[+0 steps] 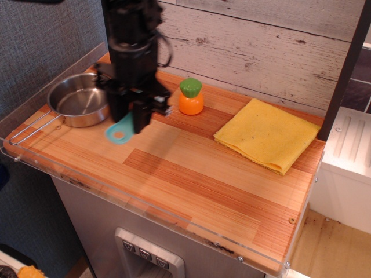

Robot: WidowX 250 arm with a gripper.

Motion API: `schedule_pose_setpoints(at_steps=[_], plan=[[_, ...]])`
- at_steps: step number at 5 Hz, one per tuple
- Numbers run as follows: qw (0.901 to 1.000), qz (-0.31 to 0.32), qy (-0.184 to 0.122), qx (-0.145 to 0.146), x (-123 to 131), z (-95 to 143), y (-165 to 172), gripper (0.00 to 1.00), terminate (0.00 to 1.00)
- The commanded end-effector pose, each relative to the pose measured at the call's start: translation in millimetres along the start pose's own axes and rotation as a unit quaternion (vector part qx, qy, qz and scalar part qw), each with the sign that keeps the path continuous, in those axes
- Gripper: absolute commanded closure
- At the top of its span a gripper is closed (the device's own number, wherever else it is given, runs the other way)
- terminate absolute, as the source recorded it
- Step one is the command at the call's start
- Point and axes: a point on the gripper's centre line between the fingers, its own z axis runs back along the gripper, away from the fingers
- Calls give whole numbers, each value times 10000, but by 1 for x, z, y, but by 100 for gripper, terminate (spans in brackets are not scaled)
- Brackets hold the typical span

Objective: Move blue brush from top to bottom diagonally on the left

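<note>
The blue brush [119, 131] hangs from my gripper [131, 119] with its rounded loop end pointing down and left. Only the handle end shows; the bristles are hidden between the black fingers. The gripper is shut on the brush and holds it a little above the wooden tabletop [185, 174], just right of the steel pan [79, 99], on the table's left side.
An orange toy carrot with a green top [191, 97] stands at the back middle. A folded yellow cloth [268, 134] lies at the back right. The pan's wire handle [29, 128] reaches toward the left front edge. A dark post stands behind the arm.
</note>
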Motion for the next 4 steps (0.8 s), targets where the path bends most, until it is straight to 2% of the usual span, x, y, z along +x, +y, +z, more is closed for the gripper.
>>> schedule_pose_setpoints(at_steps=[1, 3, 4], plan=[[9997, 206, 29, 120, 0, -19, 10, 100, 0], [9987, 364, 295, 181, -4, -41, 13, 100, 0], [9991, 324, 257, 136, -3, -40, 13, 0, 0]])
